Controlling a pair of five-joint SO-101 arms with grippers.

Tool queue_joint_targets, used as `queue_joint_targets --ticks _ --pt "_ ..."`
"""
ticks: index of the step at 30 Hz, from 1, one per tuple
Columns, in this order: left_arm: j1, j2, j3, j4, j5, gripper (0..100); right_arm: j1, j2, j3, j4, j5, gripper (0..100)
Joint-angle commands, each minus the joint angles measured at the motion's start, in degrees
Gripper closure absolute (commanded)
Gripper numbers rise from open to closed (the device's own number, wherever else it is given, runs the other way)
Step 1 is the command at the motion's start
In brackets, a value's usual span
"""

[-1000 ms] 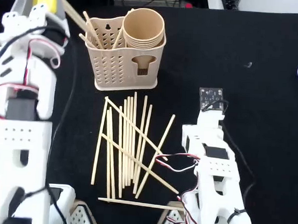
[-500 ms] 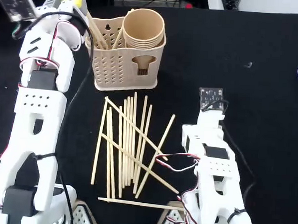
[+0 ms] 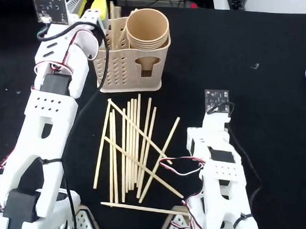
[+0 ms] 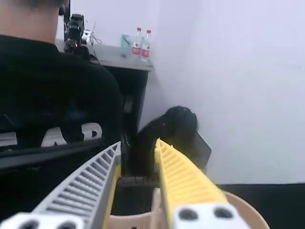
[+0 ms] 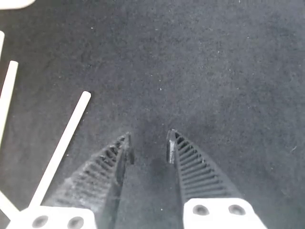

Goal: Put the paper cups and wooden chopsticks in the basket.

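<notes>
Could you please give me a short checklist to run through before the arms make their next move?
1. Left pincer open and empty: ok.
2. Right pincer open and empty, over bare table: ok.
3. Paper cups stacked inside the basket: ok.
4. Wooden chopsticks all in the basket: not ok; many lie loose on the table.
5. Left pincer clear of the basket rim: cannot tell.

The table (image 3: pixel 274 151) is being covered by a black cloth (image 3: pixel 269 43). Beyond it, a pale wall (image 4: pixel 238 71) is being lit evenly, and two bottles (image 4: pixel 142 43) are being kept on a dark desk (image 4: pixel 114 56) against that wall.
</notes>
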Motion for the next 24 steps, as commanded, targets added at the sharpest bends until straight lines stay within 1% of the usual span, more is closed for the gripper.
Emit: queue_joint_targets --ticks 1,4,9,11,13,15,16,18,20,24 --pt "-2.07 -6.59 -6.37 5.27 -0.35 88 -0.7 -1.63 -0.4 -1.41 0.09 87.1" --pt "-2.33 -13.45 -7.96 18.46 -0.35 88 -0.7 -1.63 -0.4 -1.41 0.09 87.1" --pt "-1.19 -25.93 -7.6 48.35 -0.44 87 -0.7 -1.63 -0.4 -1.41 0.0 87.1" --pt "1.01 -28.22 -6.37 57.67 -0.88 87 -0.7 -1.63 -0.4 -1.41 0.0 87.1" --pt "4.97 -28.92 -3.12 65.14 -4.04 87 -0.7 -1.63 -0.4 -1.41 -0.09 87.1" --pt "9.27 -28.75 1.89 70.86 -7.47 87 -0.7 -1.63 -0.4 -1.41 -0.09 87.1" --pt "10.68 -28.4 5.14 72.09 -8.35 87 -0.7 -1.63 -0.4 -1.41 -0.09 87.1" --pt "11.38 -27.34 12.53 71.47 -8.79 87 -0.7 -1.63 -0.31 -1.41 -0.09 87.1" --pt "11.21 -26.11 19.3 68.4 -8.79 87 -0.7 -1.63 -0.31 -1.41 0.0 87.1" --pt "11.21 -22.86 31.08 61.63 -7.56 80 -0.7 -1.63 -0.31 -1.32 0.0 87.1"
